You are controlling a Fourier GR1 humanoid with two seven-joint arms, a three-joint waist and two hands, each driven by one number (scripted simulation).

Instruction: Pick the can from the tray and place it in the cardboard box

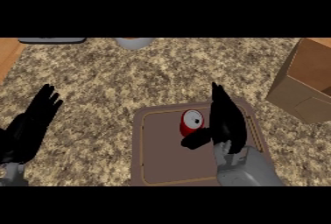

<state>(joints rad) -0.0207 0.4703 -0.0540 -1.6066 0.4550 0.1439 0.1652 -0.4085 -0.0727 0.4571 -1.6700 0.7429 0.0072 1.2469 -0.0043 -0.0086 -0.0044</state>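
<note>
Centrally, red can [191, 122] stands on brown tray [169, 168], nearer its far rim. Right hand [226, 122] just beside can, fingers straight, thumb toward it, not closed around. Cardboard box [304, 83] at right edge, bare granite counter [161, 74] between. Left hand [31, 124] rests open at left edge.

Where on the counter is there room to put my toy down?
Bare counter lies between the left hand, the tray and the cardboard box. The tray's near part is also free. It is crowded by the can, beside the right hand.
</note>
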